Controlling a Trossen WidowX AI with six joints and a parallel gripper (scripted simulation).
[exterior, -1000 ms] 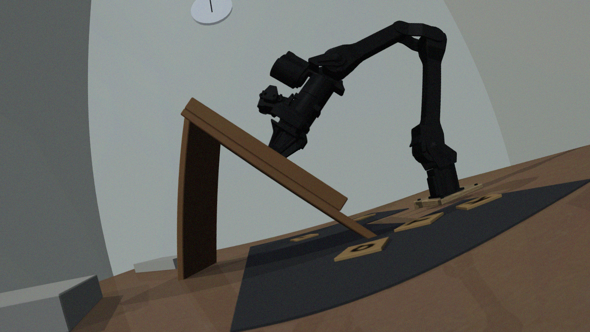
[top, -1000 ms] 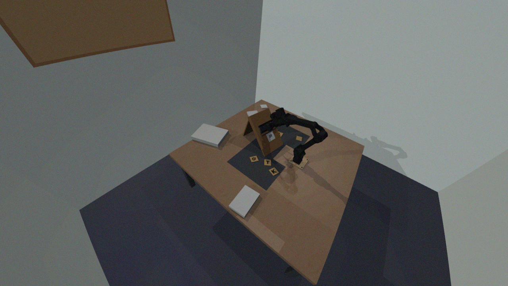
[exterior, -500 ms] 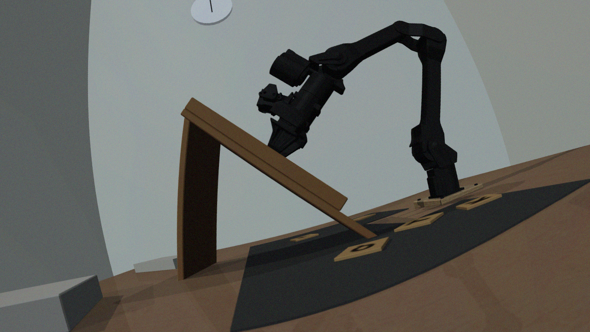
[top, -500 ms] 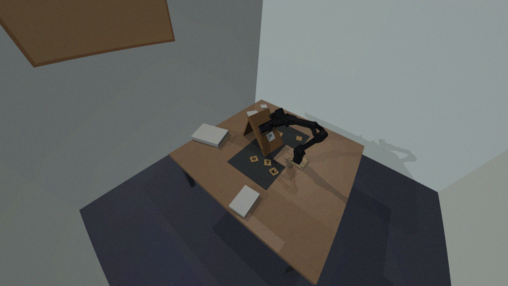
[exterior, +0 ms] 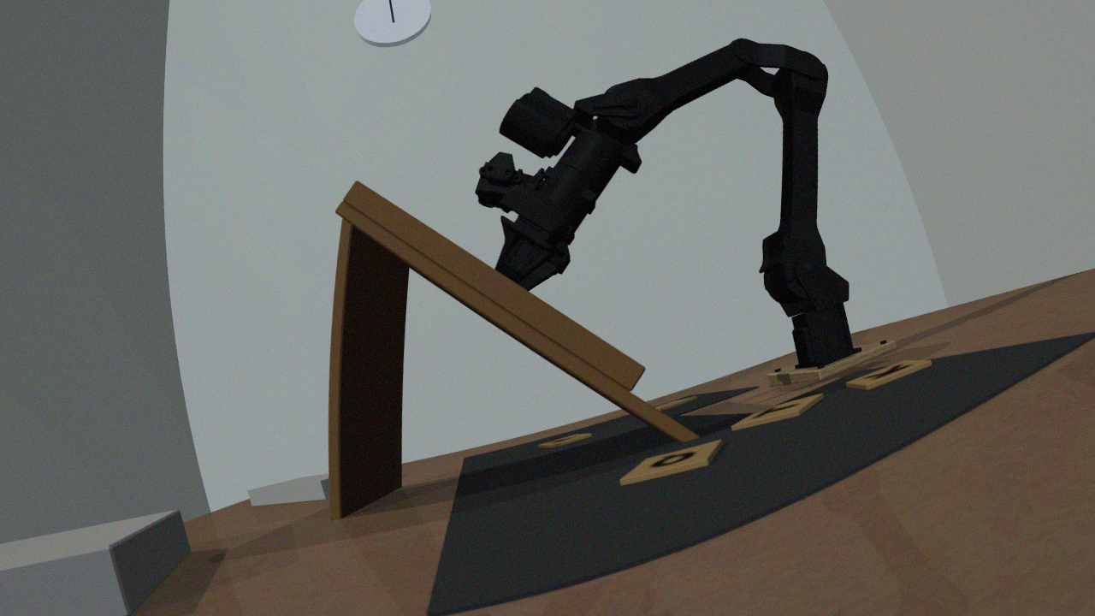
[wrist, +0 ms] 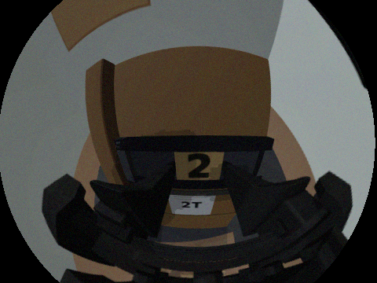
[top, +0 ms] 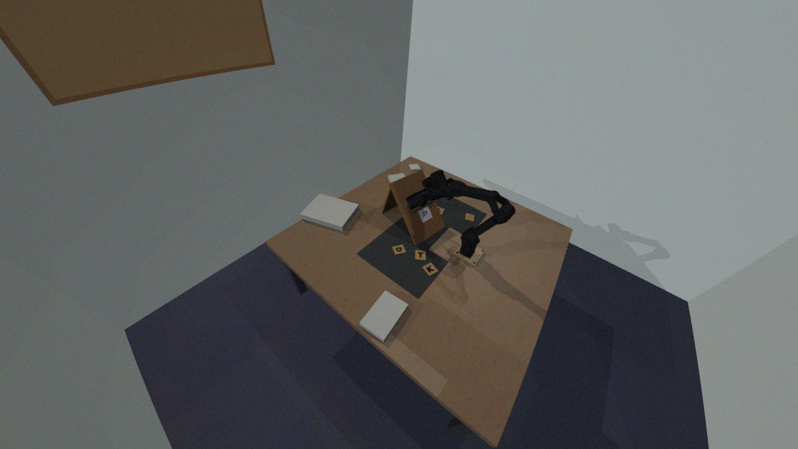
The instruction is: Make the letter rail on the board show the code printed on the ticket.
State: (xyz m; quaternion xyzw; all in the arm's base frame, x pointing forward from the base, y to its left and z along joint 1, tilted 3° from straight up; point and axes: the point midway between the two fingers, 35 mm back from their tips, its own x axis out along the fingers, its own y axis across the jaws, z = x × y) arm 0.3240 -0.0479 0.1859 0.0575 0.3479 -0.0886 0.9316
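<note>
My gripper (top: 410, 204) (exterior: 512, 280) is shut on the tile marked 2 (wrist: 199, 160), its fingers at the tile's left and right sides. The tile is upright to read, between the dark rail's upper lip (wrist: 196, 143) and lower lip, with bare rail on both sides. The rail crosses the sloping brown board (top: 406, 184) (exterior: 459, 283) (wrist: 188, 94). The ticket (top: 425, 213) (wrist: 192, 204) below reads 2T. The T tile (top: 420, 255) (exterior: 777, 411) lies flat on the dark mat (top: 390, 267) (exterior: 520, 528). Fingers hide the tile's edges.
The K tile (top: 430, 269) (exterior: 890, 374) and a round-letter tile (top: 398, 249) (exterior: 673, 462) lie near the T. Two more tiles lie beyond the board. A raised brown wall (wrist: 96, 114) bounds the board's left side. White blocks (top: 329, 211) (top: 383, 315) (exterior: 68, 559) stand on the counter.
</note>
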